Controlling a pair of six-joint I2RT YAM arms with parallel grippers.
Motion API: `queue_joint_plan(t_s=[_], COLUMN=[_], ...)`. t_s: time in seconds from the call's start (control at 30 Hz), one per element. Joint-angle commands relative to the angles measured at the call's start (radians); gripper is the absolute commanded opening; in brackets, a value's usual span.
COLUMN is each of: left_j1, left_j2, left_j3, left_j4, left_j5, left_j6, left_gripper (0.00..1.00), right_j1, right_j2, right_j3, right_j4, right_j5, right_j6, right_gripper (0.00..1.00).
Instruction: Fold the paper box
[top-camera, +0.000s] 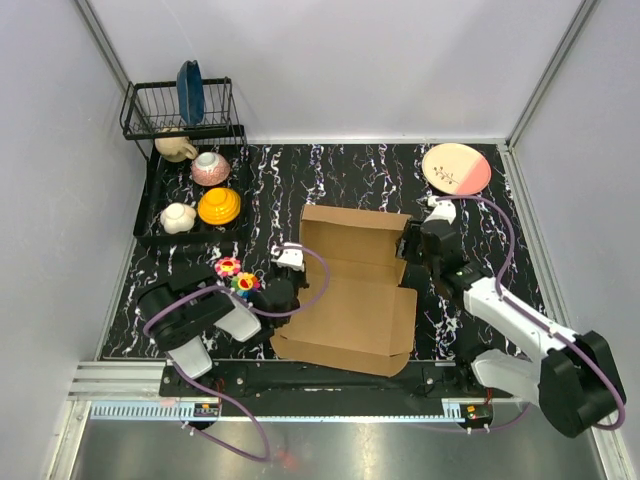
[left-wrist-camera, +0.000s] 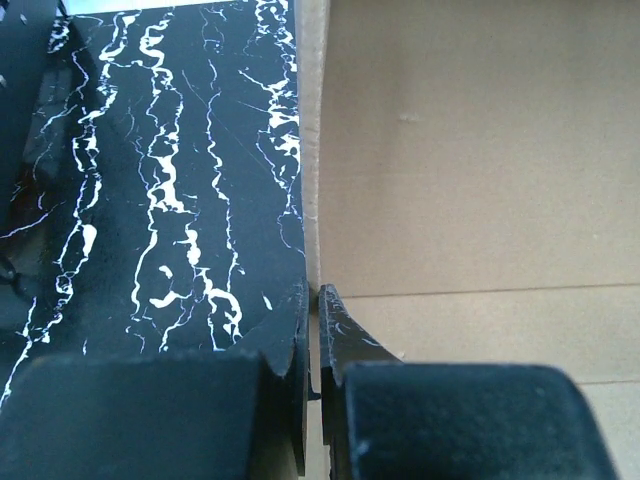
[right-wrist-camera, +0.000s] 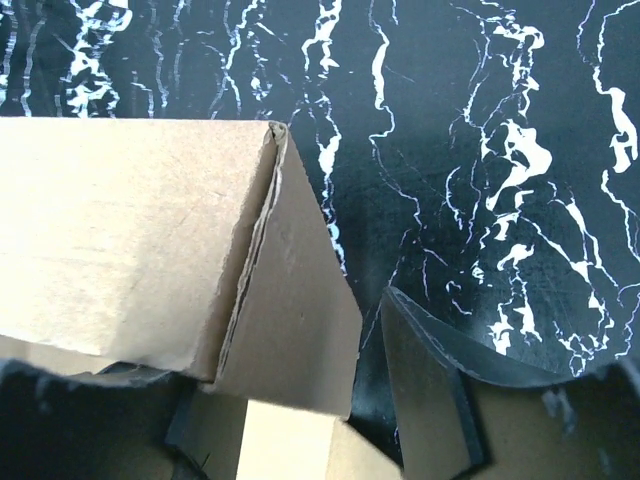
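Observation:
The paper box (top-camera: 350, 290) is brown cardboard, lying open in the middle of the table with its back panel raised. My left gripper (top-camera: 290, 272) is at the box's left edge. In the left wrist view its fingers (left-wrist-camera: 345, 335) are almost together, pinching the thin upright left edge of the box (left-wrist-camera: 480, 150) between them. My right gripper (top-camera: 412, 245) is at the box's far right corner. In the right wrist view its jaws stand apart around a folded side flap (right-wrist-camera: 295, 310), with a gap between the flap and the right finger (right-wrist-camera: 430, 390).
A black dish rack (top-camera: 150, 205) at the back left holds several bowls, a cup and a blue plate (top-camera: 190, 92). A pink plate (top-camera: 456, 168) lies at the back right. A small colourful flower toy (top-camera: 235, 273) sits by my left arm.

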Motion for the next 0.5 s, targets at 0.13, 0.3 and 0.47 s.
queue_joint_plan(t_s=[0.13, 0.3, 0.47], left_j1=[-0.05, -0.058, -0.073], left_j2=[0.089, 0.091, 0.108], left_j3=[-0.026, -0.015, 0.005], left_j4=[0.428, 0.428, 0.428], left_j5=[-0.148, -0.201, -0.276], left_j6=[0.089, 0.109, 0.148], left_gripper=[0.0, 0.0, 0.0], right_j1=[0.008, 0.008, 0.008], right_j2=[-0.251, -0.414, -0.482], right_j3=[-0.055, -0.024, 0.019], right_j4=[-0.006, -0.058, -0.101], right_j5=[-0.13, -0.244, -0.224], right_j6=[0.03, 0.018, 0.054], right_gripper=[0.69, 0.77, 0.78])
